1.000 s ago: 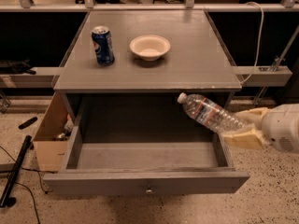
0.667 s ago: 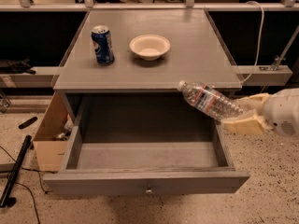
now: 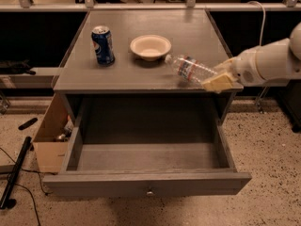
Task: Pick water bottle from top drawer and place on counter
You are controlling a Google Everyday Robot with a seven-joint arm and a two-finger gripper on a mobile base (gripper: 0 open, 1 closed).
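In the camera view, the counter (image 3: 197, 29) fills the upper middle of the scene, its grey top scuffed along the edges. The gripper (image 3: 217, 75) reaches in from the right on a white arm (image 3: 273, 60) and hangs at the counter's front right corner. Its cream-coloured fingers (image 3: 217, 84) pinch the bottom end of the water bottle (image 3: 190, 69). The bottle lies nearly flat and slightly tilted over the right front part of the counter, its white cap pointing left and away, just beside a shallow cream bowl (image 3: 150, 46). Whether the bottle's side touches the surface cannot be told. A blue soda can (image 3: 103, 44) stands upright to the left of the bowl, apart from it. Below the counter, the top drawer (image 3: 141, 185) is pulled wide open towards the camera, and its small round knob (image 3: 150, 191) shows in the middle of the front panel. A brown cardboard box (image 3: 49, 140) sits on the speckled floor against the cabinet's left side, and a black rod (image 3: 16, 173) lies on the floor further left.
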